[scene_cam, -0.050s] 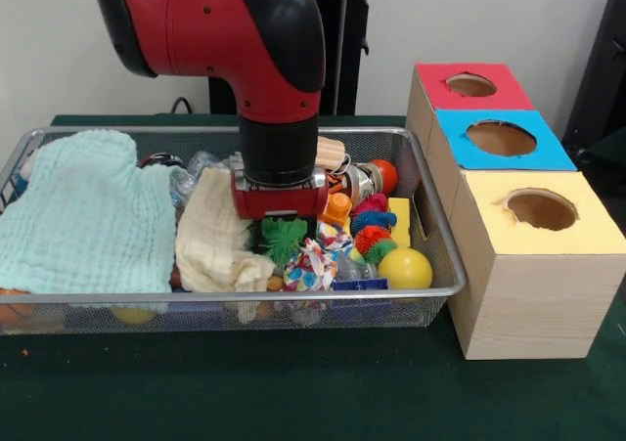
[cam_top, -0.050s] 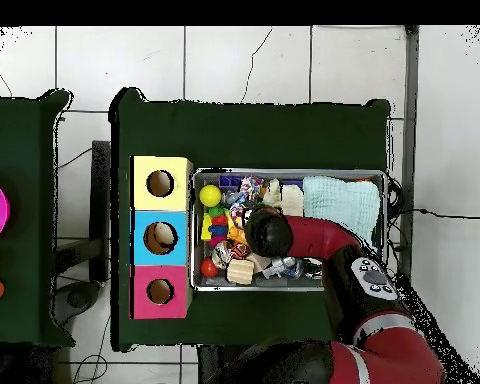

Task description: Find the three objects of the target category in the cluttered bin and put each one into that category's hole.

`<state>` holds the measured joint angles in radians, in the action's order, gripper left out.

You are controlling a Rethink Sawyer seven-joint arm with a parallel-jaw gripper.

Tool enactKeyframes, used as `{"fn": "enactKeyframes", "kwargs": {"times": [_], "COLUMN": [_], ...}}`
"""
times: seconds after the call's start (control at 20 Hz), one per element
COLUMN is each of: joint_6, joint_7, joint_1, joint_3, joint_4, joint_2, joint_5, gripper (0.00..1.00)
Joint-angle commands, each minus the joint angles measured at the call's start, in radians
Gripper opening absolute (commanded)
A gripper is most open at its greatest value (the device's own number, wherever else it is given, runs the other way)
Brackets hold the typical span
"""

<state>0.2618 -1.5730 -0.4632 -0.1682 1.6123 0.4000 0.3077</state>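
Observation:
A wire bin [scene_cam, -0.050s: 196, 299] [cam_top, -0.050s: 284, 171] holds mixed clutter. My gripper [scene_cam, -0.050s: 280, 221] [cam_top, -0.050s: 267, 232] is down in the middle of the bin, its tips hidden among the toys. Right below it lie a green spiky ball [scene_cam, -0.050s: 284, 238] and a colourful crumpled cloth [scene_cam, -0.050s: 311, 265]. A yellow ball [scene_cam, -0.050s: 405, 268] [cam_top, -0.050s: 211, 195] sits in the bin's corner beside the boxes. Three boxes with round holes stand next to the bin: red [scene_cam, -0.050s: 440, 94] [cam_top, -0.050s: 141, 292], blue [scene_cam, -0.050s: 460, 148] [cam_top, -0.050s: 141, 238], yellow [scene_cam, -0.050s: 489, 236] [cam_top, -0.050s: 144, 183]. Something pale shows inside the blue box's hole.
A light blue cloth [scene_cam, -0.050s: 88, 211] [cam_top, -0.050s: 342, 200] and a cream cloth [scene_cam, -0.050s: 215, 241] [cam_top, -0.050s: 292, 200] cover part of the bin. A spiky multicoloured toy [scene_cam, -0.050s: 374, 228], a red ball [scene_cam, -0.050s: 384, 174], a wooden block [cam_top, -0.050s: 240, 271] and an orange piece [scene_cam, -0.050s: 336, 207] crowd the box end.

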Motion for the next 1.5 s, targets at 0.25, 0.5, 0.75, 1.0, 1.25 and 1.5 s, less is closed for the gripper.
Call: {"fn": "enactKeyframes", "kwargs": {"times": [0.25,0.5,0.75,1.0,1.25,1.5], "joint_6": [0.035,0.036,-0.025,-0.146,-0.221,-0.239], "joint_7": [0.078,0.081,0.021,-0.085,-0.186,-0.215], "joint_1": [-0.098,-0.125,-0.115,-0.057,0.055,0.097], "joint_3": [-0.150,-0.173,-0.166,-0.120,-0.013,0.037], "joint_4": [-0.109,-0.120,-0.105,-0.107,-0.068,-0.024], "joint_2": [-0.071,-0.081,-0.096,-0.146,-0.104,-0.087], "joint_5": [0.065,0.089,0.105,0.110,0.080,0.034], "gripper": [1.00,1.00,1.00,1.00,1.00,1.00]}}
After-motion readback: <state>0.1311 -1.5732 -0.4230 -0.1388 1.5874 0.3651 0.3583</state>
